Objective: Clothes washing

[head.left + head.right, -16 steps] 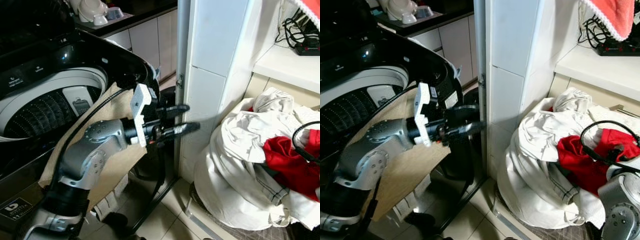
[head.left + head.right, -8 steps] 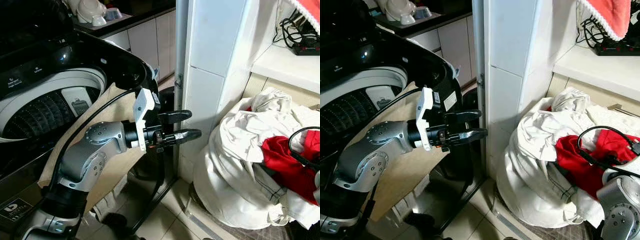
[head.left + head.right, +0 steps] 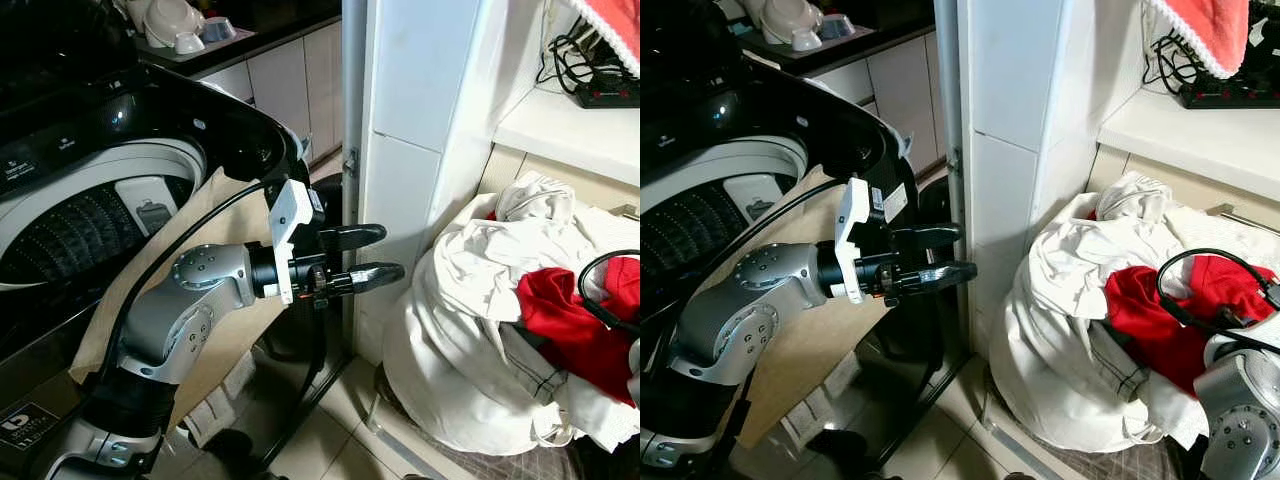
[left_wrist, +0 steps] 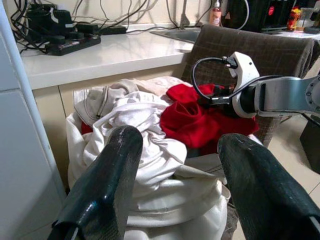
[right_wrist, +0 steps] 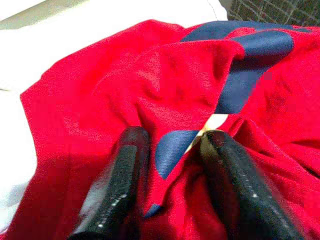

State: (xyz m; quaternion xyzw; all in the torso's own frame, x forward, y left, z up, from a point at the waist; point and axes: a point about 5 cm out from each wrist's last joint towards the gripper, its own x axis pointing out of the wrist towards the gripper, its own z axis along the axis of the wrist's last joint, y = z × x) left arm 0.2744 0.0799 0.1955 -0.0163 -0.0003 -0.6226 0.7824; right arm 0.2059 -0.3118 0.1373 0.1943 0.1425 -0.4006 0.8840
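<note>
- Washing machine (image 3: 95,215) is seen at the robot's left, lid up; the ribbed drum is partly visible and no clothing can be made out in the part shown; loading is judged not yet begun, or barely so.
- Laundry pile (image 3: 480,330) is heaped in a basket at the robot's right, against the white tiled pillar (image 3: 420,150); mostly white cloth, with a red garment (image 3: 565,320) lying on the upper right of the heap.
- Left tool (image 3: 375,255) is held out level in the air between machine and pile; its fingers stand wide apart and nothing is held; in the left wrist view the white heap is framed between them, near but apart.
- Right tool (image 5: 172,165) is pressed down into the red garment (image 5: 125,90), which carries dark blue patches; cloth is bunched between the two fingers, which stand fairly narrow; whether the fabric is actually clamped cannot be told.
- A white counter (image 3: 570,125) above the pile carries a power strip and cables; not part of the task.
- Judged remaining: securing the red garment, lifting it clear of the heap, carrying it across to the drum, releasing it; then the same for the white items; nearly all of the task is left.
</note>
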